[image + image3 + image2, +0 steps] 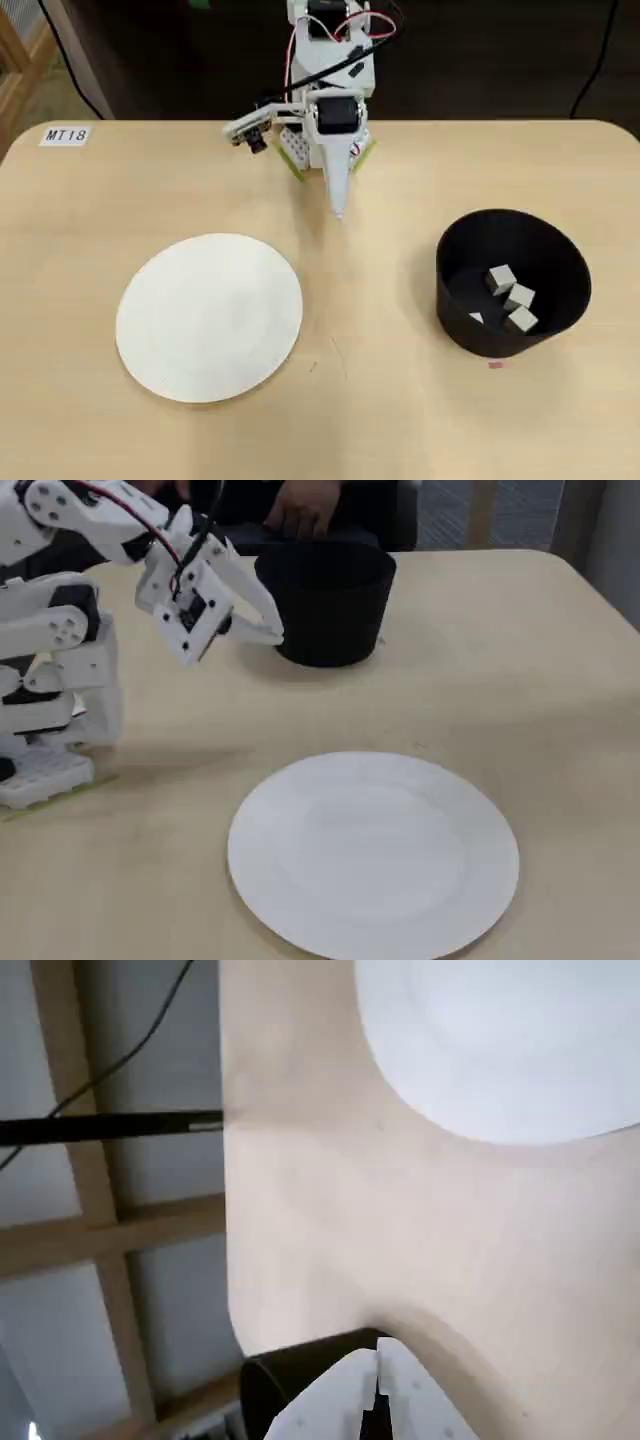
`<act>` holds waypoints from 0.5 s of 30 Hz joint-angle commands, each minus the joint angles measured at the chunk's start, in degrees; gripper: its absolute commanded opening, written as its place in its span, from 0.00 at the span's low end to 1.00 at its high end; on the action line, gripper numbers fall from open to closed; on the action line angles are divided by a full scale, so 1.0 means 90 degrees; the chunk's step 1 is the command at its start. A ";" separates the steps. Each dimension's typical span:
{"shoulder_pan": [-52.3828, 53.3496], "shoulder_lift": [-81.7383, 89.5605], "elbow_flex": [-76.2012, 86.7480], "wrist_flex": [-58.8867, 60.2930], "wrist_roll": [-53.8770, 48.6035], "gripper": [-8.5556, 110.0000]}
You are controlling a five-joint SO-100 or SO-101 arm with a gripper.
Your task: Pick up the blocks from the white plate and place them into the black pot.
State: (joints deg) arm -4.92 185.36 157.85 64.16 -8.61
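White two-finger gripper (338,208), jaws closed and empty, raised between the bare round white plate (209,316) and the matte black pot (513,283) holding the off-white cube blocks (510,298). Remaining risk, as judged: a careless swing nudging the pot.

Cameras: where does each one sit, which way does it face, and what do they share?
Overhead view: above the table, looking straight down; arm at top edge, gripper pointing toward the bottom edge.
Wrist view: rides the gripper, looking along its shut fingers at tabletop and plate edge.
Fixed view: low at the table's side, facing the black pot; arm at left.
Shared: all show the empty white plate and the pot; only overhead shows blocks.
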 commanded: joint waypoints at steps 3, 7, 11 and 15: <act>-0.0039 0.0107 0.0410 0.0068 -0.0107 0.05; -0.0059 0.0107 0.0947 0.0068 -0.0107 0.05; -0.0029 0.0107 0.1221 -0.0010 -0.0059 0.05; 0.0020 0.0107 0.1377 -0.0166 -0.0039 0.05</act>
State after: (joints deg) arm -4.66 186.15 170.16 63.90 -9.32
